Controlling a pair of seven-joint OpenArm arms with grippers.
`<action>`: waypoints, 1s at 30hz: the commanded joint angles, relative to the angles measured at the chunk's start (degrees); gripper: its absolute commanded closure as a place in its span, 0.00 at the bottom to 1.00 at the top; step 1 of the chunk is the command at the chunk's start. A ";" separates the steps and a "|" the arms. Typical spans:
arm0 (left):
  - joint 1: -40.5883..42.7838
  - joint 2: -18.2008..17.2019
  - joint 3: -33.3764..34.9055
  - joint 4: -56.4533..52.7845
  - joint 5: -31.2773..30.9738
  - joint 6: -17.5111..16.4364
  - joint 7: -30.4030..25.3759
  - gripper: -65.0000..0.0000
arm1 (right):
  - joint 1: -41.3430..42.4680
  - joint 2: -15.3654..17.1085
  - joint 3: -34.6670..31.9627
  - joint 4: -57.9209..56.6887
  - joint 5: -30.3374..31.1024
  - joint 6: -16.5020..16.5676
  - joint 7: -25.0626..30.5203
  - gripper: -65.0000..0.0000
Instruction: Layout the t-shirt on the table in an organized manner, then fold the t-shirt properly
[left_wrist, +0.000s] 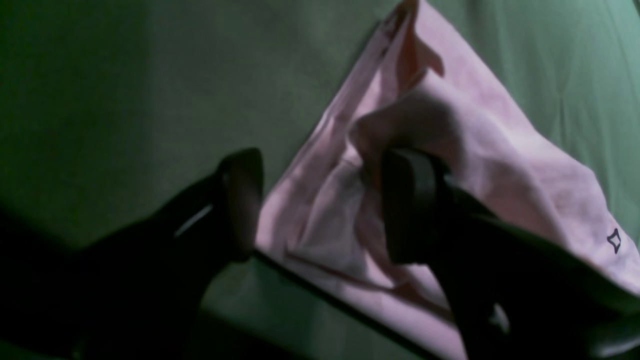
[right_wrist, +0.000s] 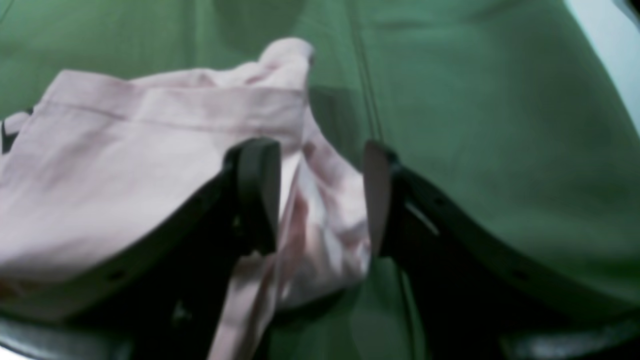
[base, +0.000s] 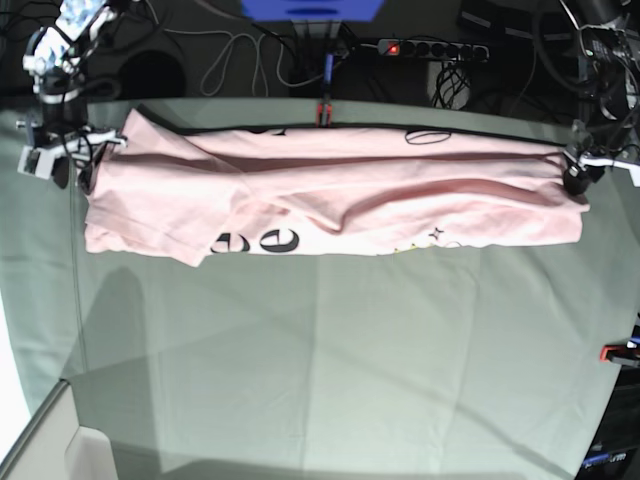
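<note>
T-shirt (base: 330, 195) fabric lies stretched in a long, folded pink band across the far part of the table (base: 330, 370), with black lettering peeking out along its near edge. Starting at the left of your base view, you have the right gripper (base: 75, 160) at the shirt's left end; in its wrist view the right gripper (right_wrist: 320, 200) has its jaws parted, a bunched hem corner of the t-shirt (right_wrist: 150, 160) sitting loosely in the gap, and neither pad is pressed onto it. Moving across, you see the shirt creased lengthwise, a sleeve folded over near the left end. A red clamp (base: 323, 110) sits at the table's far edge behind the middle. At the right end you have the left gripper (base: 578, 175); in its wrist view the left gripper (left_wrist: 320, 205) is also spread apart, with one finger (left_wrist: 407, 205) against a puckered fold of the t-shirt (left_wrist: 475, 150) and the other finger clear of it over the table (left_wrist: 125, 100) cloth. Another red clamp (base: 618, 353) shows at the table's right edge.
</note>
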 joint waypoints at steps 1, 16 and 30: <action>0.09 -0.85 -0.41 0.23 0.81 0.84 0.86 0.42 | -0.81 0.72 -0.15 1.55 0.94 0.34 1.47 0.56; -0.08 -0.59 -0.14 0.23 0.81 0.84 0.86 0.42 | -11.36 0.72 -10.26 0.76 1.02 0.34 1.38 0.50; -0.08 -0.59 -0.06 0.14 0.81 0.84 0.86 0.42 | -12.77 0.72 -10.34 -4.69 0.85 0.34 1.38 0.50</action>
